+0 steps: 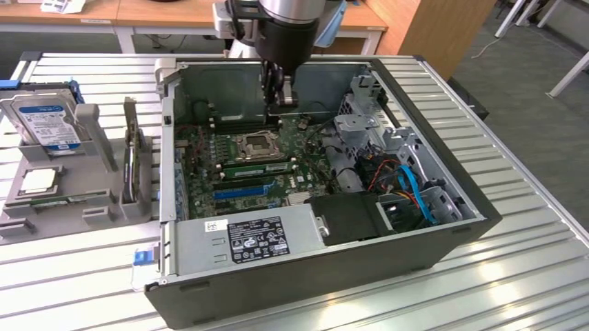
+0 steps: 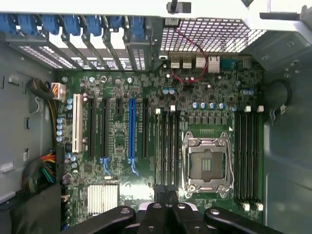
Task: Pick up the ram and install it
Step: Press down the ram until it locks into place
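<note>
My gripper [image 1: 281, 100] hangs inside the open computer case [image 1: 442, 200], above the back of the motherboard [image 1: 276, 155]. In the wrist view its fingertips [image 2: 165, 195] are shut together with nothing visible between them, over the end of the black memory slots [image 2: 166, 146] beside the empty CPU socket [image 2: 207, 163]. A thin green ram stick [image 1: 65, 201] lies on edge in the front of the grey holder at the exterior view's left, far from the gripper. Another green stick [image 1: 253, 168] sits in a slot just in front of the CPU socket [image 1: 258, 145].
The grey holder [image 1: 101, 207] also carries a blue-labelled hard drive [image 1: 46, 121], a CPU chip [image 1: 37, 181] and an upright card [image 1: 134, 158]. Drive cages and cables [image 1: 396, 179] crowd the case's right side. The power supply [image 1: 248, 238] fills its front.
</note>
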